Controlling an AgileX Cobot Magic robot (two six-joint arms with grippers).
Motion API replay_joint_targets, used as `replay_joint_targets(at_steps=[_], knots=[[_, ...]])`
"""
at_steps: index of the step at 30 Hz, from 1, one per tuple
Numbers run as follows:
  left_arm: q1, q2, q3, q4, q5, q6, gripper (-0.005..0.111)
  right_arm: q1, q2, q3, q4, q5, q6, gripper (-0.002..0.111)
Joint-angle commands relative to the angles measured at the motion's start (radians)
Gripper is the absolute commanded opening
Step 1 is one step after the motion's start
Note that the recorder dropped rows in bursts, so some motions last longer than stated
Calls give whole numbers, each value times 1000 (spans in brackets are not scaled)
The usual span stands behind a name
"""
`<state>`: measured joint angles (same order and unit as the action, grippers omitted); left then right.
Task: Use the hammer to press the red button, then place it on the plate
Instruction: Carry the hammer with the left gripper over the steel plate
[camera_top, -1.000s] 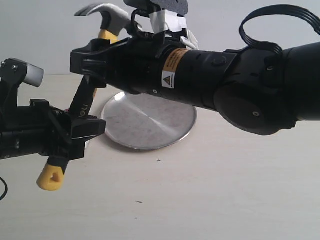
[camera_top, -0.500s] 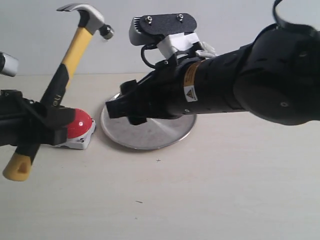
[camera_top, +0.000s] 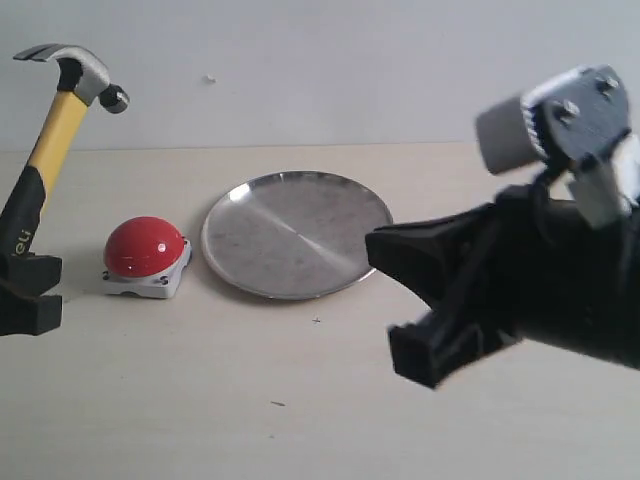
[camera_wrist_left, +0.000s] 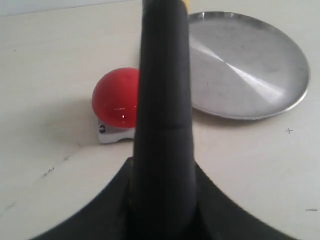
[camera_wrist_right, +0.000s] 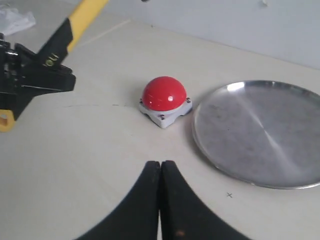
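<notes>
The hammer (camera_top: 57, 125) stands nearly upright at the far left, its steel head high above the table. My left gripper (camera_top: 24, 292) is shut on its black handle (camera_wrist_left: 163, 100), left of the red button (camera_top: 146, 244). The button sits on its light grey base beside the silver plate (camera_top: 297, 233), which holds nothing. My right gripper (camera_top: 380, 248) hovers to the right of the plate, its jaws pressed together with nothing between them (camera_wrist_right: 160, 167). In the right wrist view the button (camera_wrist_right: 164, 93), the plate (camera_wrist_right: 262, 132) and the hammer handle (camera_wrist_right: 75, 22) all lie ahead.
The tabletop (camera_top: 300, 400) is pale wood with a plain light wall behind it. The right arm's bulk (camera_top: 560, 290) fills the right side of the exterior view. Some white crumpled material (camera_wrist_right: 15, 20) lies beyond the left gripper in the right wrist view.
The right arm has pulled back to the right, off the plate, with its gripper shut. The left gripper has carried the hammer further left and more upright, uncovering the button.
</notes>
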<state>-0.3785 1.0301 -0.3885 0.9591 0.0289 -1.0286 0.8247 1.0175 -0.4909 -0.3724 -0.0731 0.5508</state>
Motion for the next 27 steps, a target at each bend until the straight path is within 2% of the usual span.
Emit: replay_joint_targets(at_steps=[1, 8, 13, 19, 27], knots=[[0, -19, 33, -7, -23, -11, 0, 1, -150, 147, -4, -125, -90, 0], [0, -19, 50, -7, -29, -26, 0, 1, -391, 327, 118, -146, -232, 0], [0, -19, 60, -7, -16, -52, 0, 1, -495, 424, 133, -146, -236, 0], [0, 4, 65, -11, -1, -66, 0, 1, -526, 484, 131, -138, -236, 0], [0, 101, 58, -14, -29, -77, 0, 1, -526, 484, 131, -128, -232, 0]])
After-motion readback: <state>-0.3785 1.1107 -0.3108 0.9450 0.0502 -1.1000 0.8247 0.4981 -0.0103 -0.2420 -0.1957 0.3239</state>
